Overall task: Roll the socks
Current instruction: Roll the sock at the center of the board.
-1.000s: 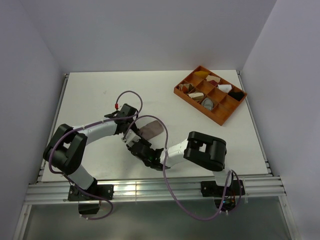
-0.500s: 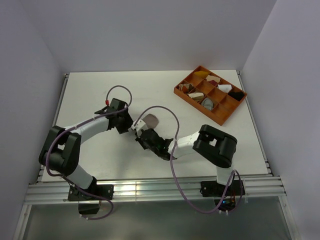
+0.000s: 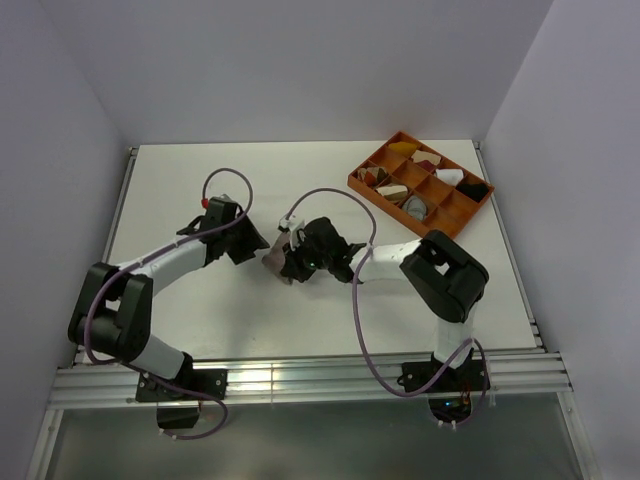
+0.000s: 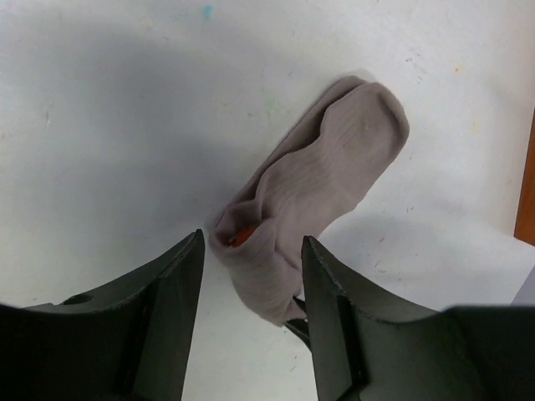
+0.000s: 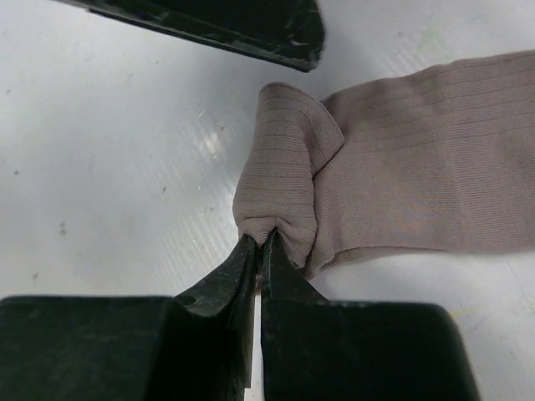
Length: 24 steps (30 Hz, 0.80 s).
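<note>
Pinkish-tan sock [image 3: 272, 260] bunched mid-table from above, orange divided tray [image 3: 396, 214] well apart at far right, left wrist view: left gripper [image 4: 251, 242] released, fingers straddling the sock's folded end, right wrist view: right gripper [image 5: 259, 238] clenched on a fold of sock

On the white table [image 3: 180, 190], a pinkish-tan sock [image 4: 326, 175] lies between left gripper [image 4: 252, 251] and right gripper [image 5: 261, 242]; an orange divided tray [image 3: 440, 238] sits well beyond the latter.
</note>
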Motion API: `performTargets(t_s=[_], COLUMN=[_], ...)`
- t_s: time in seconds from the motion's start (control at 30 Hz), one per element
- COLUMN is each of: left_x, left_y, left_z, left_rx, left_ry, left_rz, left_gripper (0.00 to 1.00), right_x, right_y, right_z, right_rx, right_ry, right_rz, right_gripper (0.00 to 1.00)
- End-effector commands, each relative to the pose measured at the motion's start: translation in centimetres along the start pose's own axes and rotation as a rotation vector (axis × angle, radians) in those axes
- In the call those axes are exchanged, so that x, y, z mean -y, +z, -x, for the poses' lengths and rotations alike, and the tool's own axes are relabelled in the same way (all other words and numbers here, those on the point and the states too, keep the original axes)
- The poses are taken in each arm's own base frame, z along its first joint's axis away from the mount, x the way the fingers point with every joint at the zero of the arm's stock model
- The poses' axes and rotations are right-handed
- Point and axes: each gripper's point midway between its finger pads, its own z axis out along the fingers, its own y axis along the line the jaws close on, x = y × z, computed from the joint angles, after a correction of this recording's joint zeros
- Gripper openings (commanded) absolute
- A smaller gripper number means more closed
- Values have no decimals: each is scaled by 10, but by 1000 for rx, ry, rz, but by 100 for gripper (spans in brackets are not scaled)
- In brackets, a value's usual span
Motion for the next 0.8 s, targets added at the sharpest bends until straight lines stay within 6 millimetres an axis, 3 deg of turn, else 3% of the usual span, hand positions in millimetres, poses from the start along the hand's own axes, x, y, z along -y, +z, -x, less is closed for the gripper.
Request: performTargets(t_s=[0.0,0.03,0.17,0.4,0.53,0.77], left_x=[20,31,33,25,21,21], left_y=[9,9,26,60,67,73], left_z=[9,13,15,1,-5,-7], left_rx=[4,-3,-42,-147,-167,-163], left_ry=[58,76,128,147,152,175], left_rz=[-72,-98,-80,-50,-41,-51], left_gripper=[54,53,48,34,21,16], right_x=[-18,-18,-13,-12,-19,-31], right_y=[-4,-3,-4,-2,1,0], right_z=[-23,-20,-22,-17,-13,-13], right_rx=[-135,-139,-160,-179,-196,-251], right_ry=[10,3,-29,-87,-101,-78], right_rz=[107,107,90,105,153,265], right_gripper=[0,0,0,0,0,0])
